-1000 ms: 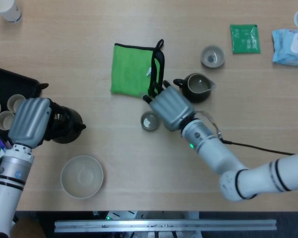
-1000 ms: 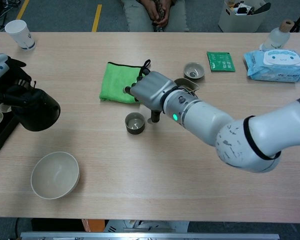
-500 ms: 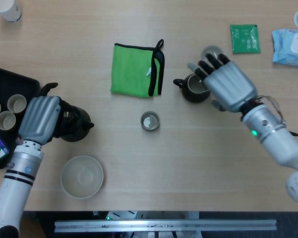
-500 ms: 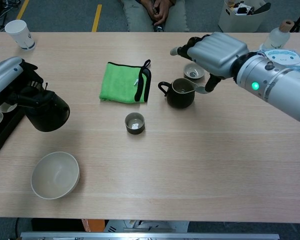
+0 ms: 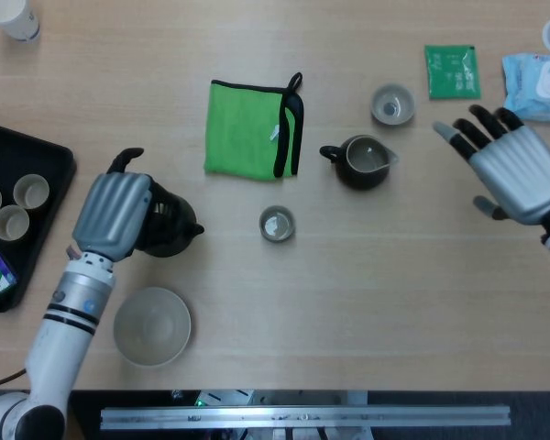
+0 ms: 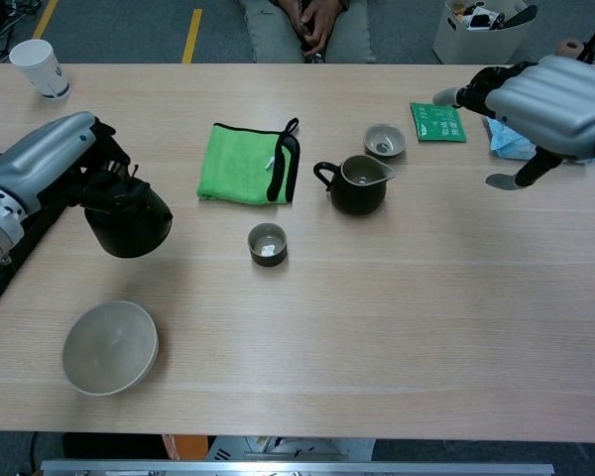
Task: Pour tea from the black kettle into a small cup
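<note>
Gripping the black kettle (image 5: 165, 227) by its side handle with the left hand (image 5: 113, 216), carrying it above the table (image 5: 348, 302), left of the small cup (image 5: 277, 224). Hovering far right, right hand (image 5: 518, 172) spread wide and holding nothing. Likely handling heavy, rigid, liquid-filled; needing slow tilting, spout toward cup.
</note>
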